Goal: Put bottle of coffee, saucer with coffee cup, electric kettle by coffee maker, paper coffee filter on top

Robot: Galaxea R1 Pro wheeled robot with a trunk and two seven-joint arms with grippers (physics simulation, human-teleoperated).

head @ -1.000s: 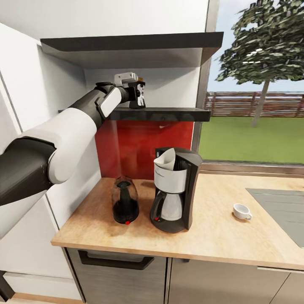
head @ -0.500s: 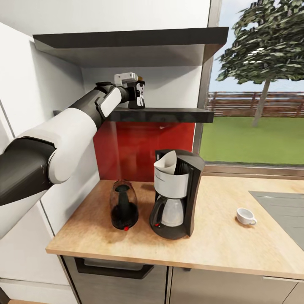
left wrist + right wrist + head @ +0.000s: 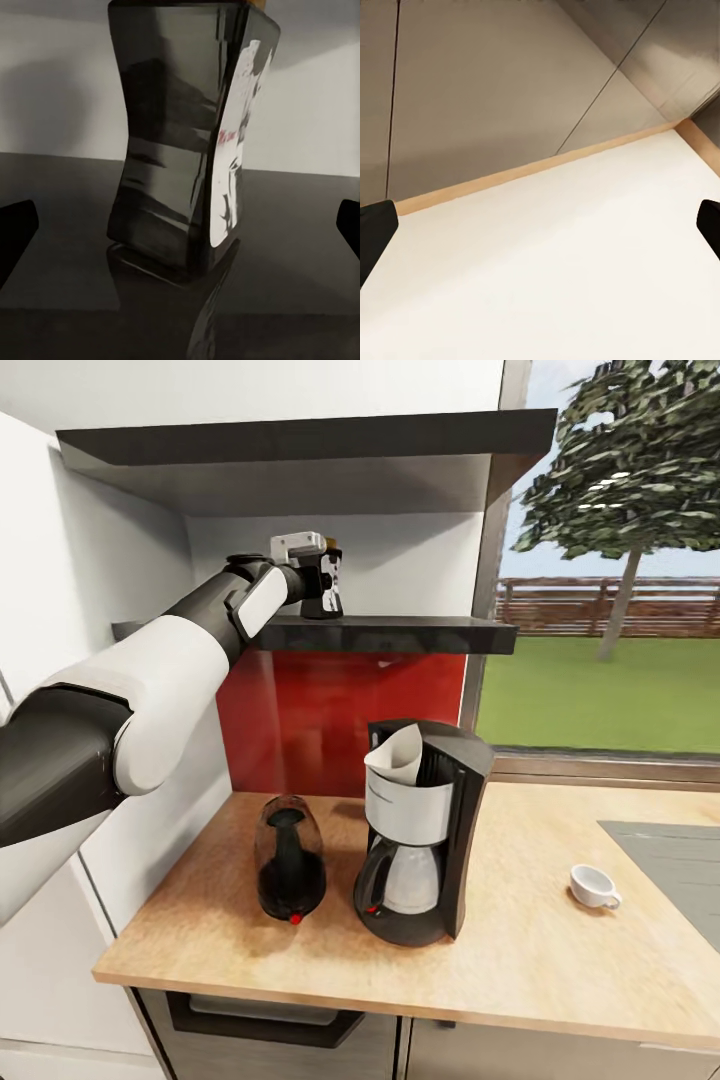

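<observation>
The bottle of coffee (image 3: pixel 328 582) stands upright on the kitchen shelf (image 3: pixel 400 632), well above the worktop (image 3: pixel 520 930), so the transfer to the counter is not yet done. In the left wrist view the dark, waisted bottle (image 3: pixel 187 142) sits squarely between the two fingertips, which show only at the far edges of the frame with clear gaps to the glass on both sides. The left end effector (image 3: pixel 322 582) is therefore spread apart around the bottle, not clamped on it; closing and lifting look like the step in hand.

Below, the coffee maker (image 3: pixel 420 830) stands on the worktop as required, and a white paper coffee filter (image 3: pixel 395 755) rests in its top, so those two items appear settled. The electric kettle (image 3: pixel 290 860) stands just beside the coffee maker on the side toward the wall, which also seems finished.

The coffee cup (image 3: pixel 594 886) sits alone on the worktop, well apart from the coffee maker, with no saucer under it; saucer and cup placement look to be left.

The right end effector (image 3: pixel 540 225) hangs over pale floor beside cabinet fronts, its fingertips wide apart and holding nothing.
</observation>
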